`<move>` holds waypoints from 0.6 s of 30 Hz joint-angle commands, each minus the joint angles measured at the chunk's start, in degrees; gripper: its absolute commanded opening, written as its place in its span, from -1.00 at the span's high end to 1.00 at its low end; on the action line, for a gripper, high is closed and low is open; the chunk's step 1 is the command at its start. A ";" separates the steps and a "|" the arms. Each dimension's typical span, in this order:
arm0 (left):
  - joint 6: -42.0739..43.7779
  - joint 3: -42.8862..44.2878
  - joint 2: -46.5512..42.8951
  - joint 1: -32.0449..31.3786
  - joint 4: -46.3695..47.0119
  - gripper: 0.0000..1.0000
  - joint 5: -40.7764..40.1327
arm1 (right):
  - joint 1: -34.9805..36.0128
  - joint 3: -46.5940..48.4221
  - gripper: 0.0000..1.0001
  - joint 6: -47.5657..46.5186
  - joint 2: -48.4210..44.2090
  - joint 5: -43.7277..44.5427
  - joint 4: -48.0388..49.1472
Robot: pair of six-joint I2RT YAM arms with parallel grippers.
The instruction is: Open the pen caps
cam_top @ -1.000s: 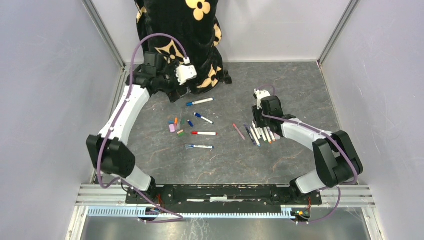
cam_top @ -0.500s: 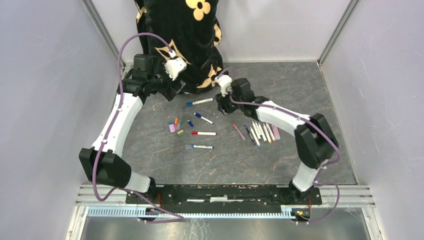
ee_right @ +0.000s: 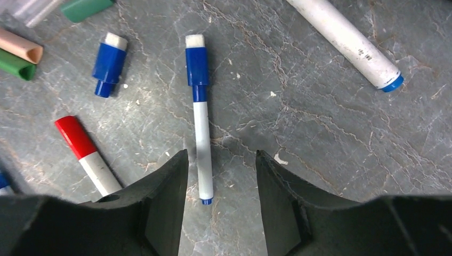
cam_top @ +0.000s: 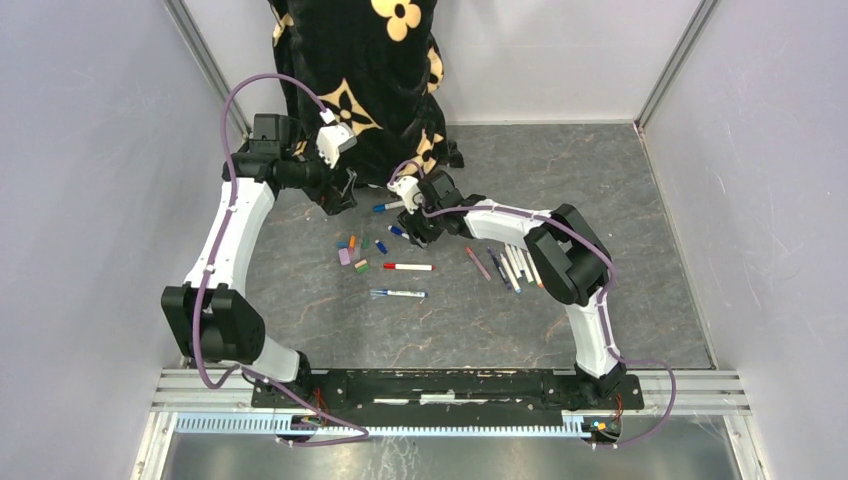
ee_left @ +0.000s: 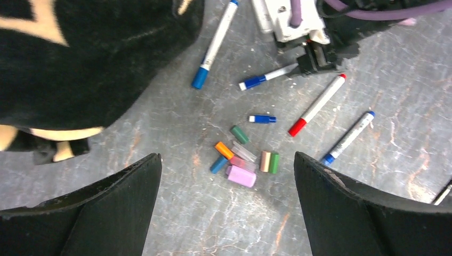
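Four capped pens [cam_top: 408, 267] are seen lying apart on the grey table [cam_top: 480, 330], while a small heap of loose pen caps [ee_left: 244, 160] is gathered just left of them and a row of bare-tipped pens [cam_top: 515, 265] is laid to the right.

The right gripper [ee_right: 221, 197] is held low over a thin blue-capped pen [ee_right: 201, 133], with its jaws apart and nothing clamped; the tail of the white barrel is seen between the two fingers, nearer the left one. The blue cap [ee_right: 196, 66] is pointed away from the gripper, and a loose blue cap [ee_right: 108, 64] and a red-capped pen [ee_right: 88, 149] are lying just beside it.

The left gripper [ee_left: 229, 213] is held higher above the cap heap, close to the black flowered cloth [cam_top: 360, 60], with its jaws spread wide and empty.

The pen is judged to be light, stiff and smooth, so it may roll or slide when it is pinched against the hard surface. The barrel is best taken near its middle, across its width, so that the cap end is left free. The cap is probably held by a snug friction fit, so a firm grip on its short length and a straight pull along the pen's axis would be needed.
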 commanded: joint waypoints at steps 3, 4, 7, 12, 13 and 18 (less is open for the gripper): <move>0.60 1.89 1.25 0.18 -3.57 -0.93 4.34 | 0.64 2.17 0.02 -1.67 2.05 0.74 1.49; 0.58 1.83 1.56 0.19 -3.59 -0.91 4.30 | 0.68 1.98 0.06 -1.82 2.24 0.65 1.50; 0.81 1.97 2.76 0.27 -4.25 -0.87 4.45 | 0.93 0.89 0.21 -2.29 2.43 1.05 1.67; 2.85 1.41 4.28 0.23 -5.21 -0.84 3.88 | 0.81 -1.13 0.67 -2.54 0.41 1.30 2.43; 3.44 1.01 4.64 0.23 -5.40 -0.85 3.52 | 0.68 -0.93 0.72 -2.36 -0.12 1.02 2.26; 13.80 -1.30 6.69 0.19 -10.90 -1.00 5.51 | -1.34 -0.23 0.90 2.37 -3.78 -7.48 1.02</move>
